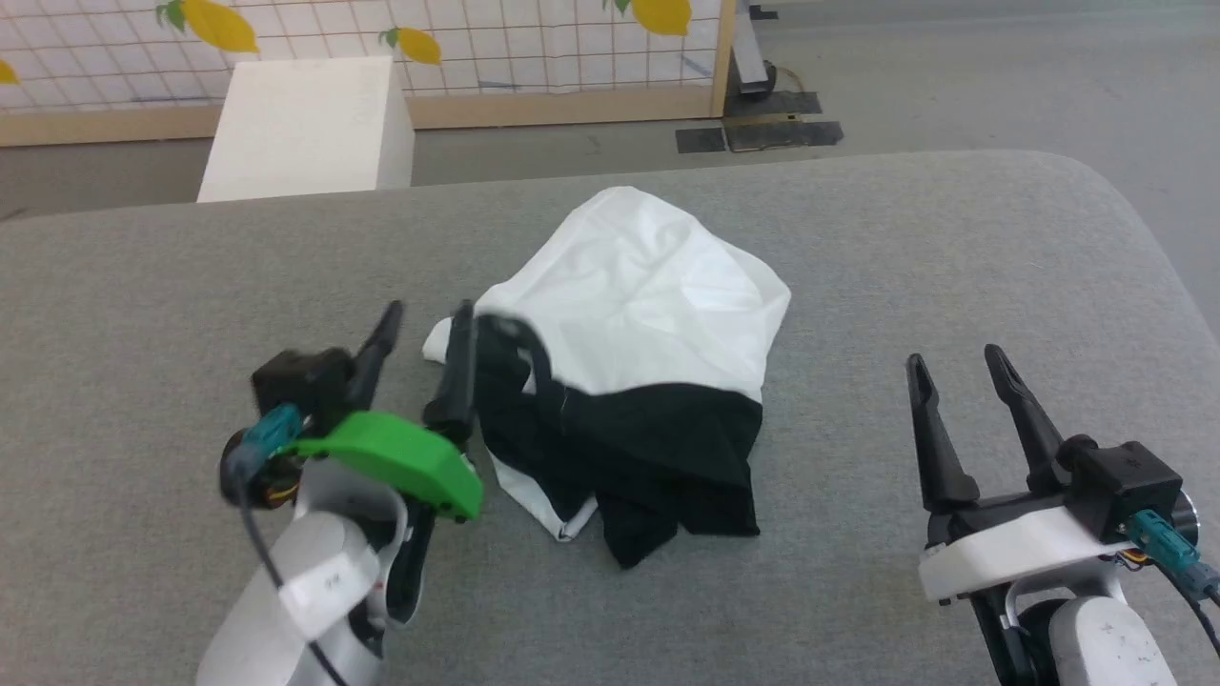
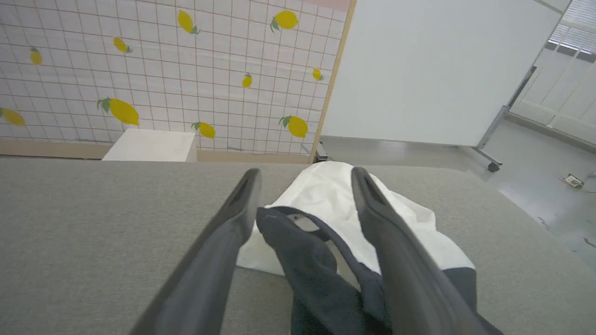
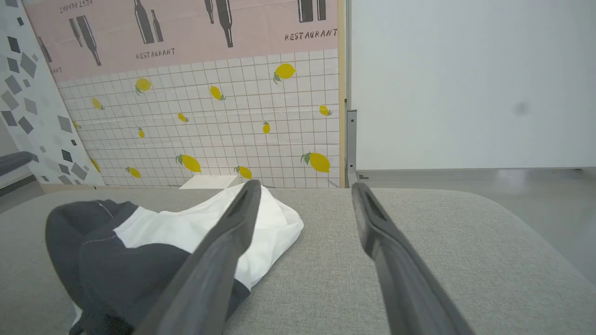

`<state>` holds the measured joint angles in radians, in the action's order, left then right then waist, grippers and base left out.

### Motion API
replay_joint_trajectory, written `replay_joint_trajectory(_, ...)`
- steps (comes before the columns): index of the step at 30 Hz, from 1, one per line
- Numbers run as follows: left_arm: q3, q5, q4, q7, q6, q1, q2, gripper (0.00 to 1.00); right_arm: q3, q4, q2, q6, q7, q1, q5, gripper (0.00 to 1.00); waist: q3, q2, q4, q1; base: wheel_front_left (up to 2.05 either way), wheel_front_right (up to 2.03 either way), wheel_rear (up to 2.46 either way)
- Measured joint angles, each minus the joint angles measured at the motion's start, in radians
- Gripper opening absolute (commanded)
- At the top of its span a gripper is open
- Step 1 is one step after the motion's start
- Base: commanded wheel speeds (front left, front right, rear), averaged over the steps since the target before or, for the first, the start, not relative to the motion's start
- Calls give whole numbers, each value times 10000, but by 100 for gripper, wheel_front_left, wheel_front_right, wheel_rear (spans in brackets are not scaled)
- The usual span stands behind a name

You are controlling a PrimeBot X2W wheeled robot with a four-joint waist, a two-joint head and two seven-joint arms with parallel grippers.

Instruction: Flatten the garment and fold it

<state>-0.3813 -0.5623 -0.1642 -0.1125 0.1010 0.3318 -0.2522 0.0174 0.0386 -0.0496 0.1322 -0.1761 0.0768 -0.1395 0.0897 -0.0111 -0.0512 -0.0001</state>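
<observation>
the garment lies mid-table. the left gripper is at its left edge, with no cloth between the jaws. the right gripper is well apart to the right, over bare table. behind the table's far left stands a box, with a screen behind that.

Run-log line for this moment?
garment: crumpled heap on grey table, unfolded | left gripper: jaws open, empty | right gripper: jaws open, clear of garment
</observation>
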Motion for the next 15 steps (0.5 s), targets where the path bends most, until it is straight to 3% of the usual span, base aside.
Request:
replay_joint_trajectory(5, 619, 447, 17, -1231, 451, -697, -102, 100, -8, -75, 2, 0, 0, -1, 6, 100, -16, 0, 265, 0, 0, 0, 0)
replay_joint_trajectory(10, 1338, 1120, 282, -1404, 734, -1393, -157, 100, 92, -79, 0, 0, 27, -1, 69, 100, 14, 0, 468, 0, 0, 0, 0)
replay_joint_trajectory(15, 2587, 1789, 1260, -1446, 671, -2143, 458, 100, 675, 69, -15, -2, 997, -9, 194, 100, 197, 0, 631, 0, 0, 0, 0)
